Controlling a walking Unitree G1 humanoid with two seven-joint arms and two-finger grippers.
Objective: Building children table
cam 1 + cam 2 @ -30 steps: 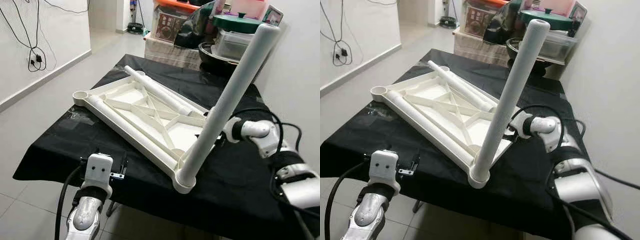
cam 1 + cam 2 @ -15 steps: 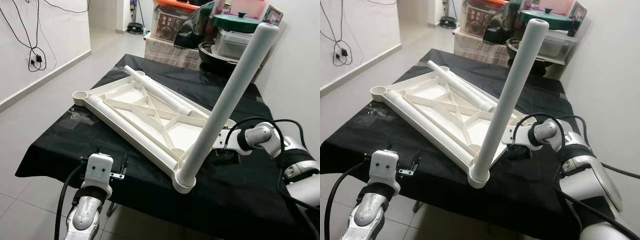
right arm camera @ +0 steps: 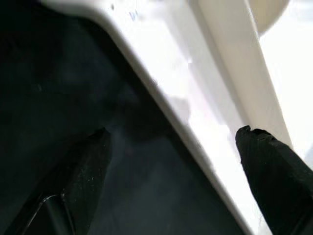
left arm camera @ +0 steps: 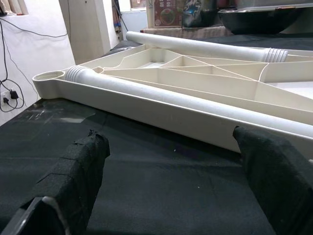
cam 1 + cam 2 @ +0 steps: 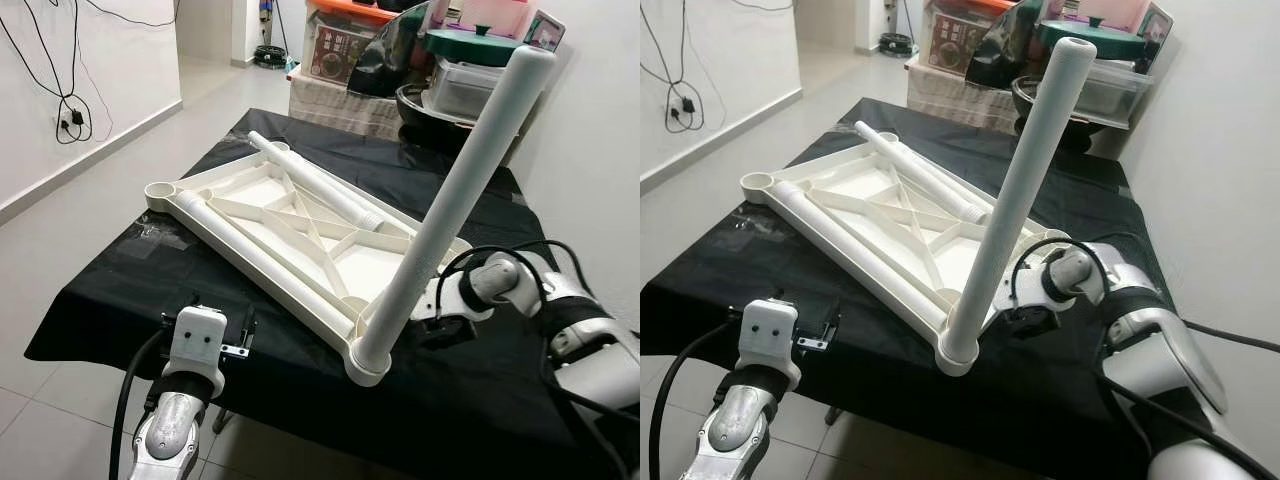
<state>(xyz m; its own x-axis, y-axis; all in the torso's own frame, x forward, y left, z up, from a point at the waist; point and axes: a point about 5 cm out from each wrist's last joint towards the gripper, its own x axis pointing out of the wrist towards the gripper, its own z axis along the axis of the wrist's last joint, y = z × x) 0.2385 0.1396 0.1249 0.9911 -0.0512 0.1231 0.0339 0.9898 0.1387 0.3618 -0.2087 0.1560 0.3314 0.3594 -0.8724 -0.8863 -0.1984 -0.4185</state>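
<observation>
black cloth covers the table (image 5: 120, 300), which stands in a room with pale floor tiles and white walls. the right claw (image 3: 171, 161) hangs low over that cloth with its two black fingers (image 3: 80, 171) spread wide and nothing between them; straight ahead of it, very close, runs the near edge of the white plastic children's tabletop panel with cross ribs (image 5: 290, 235), which lies upside down on the cloth. just beside the right claw, towards the robot's left, a long white plastic tube leg (image 5: 455, 205) stands tilted in the panel's nearest corner socket (image 5: 368, 365), leaning up and away to the right. the left claw (image 4: 171, 161) hovers at the table's near edge, also spread wide and empty, facing the panel's long side from a little way off. beyond it a second white tube leg (image 5: 315, 182) lies flat across the far part of the panel, and an open round socket (image 5: 160, 190) shows at the panel's left corner. further off, past the table's far end, sit stacked plastic storage boxes (image 5: 335, 60) and a dark pot with a green lid (image 5: 470, 45). black cables (image 5: 65, 100) hang down the wall to the left.
</observation>
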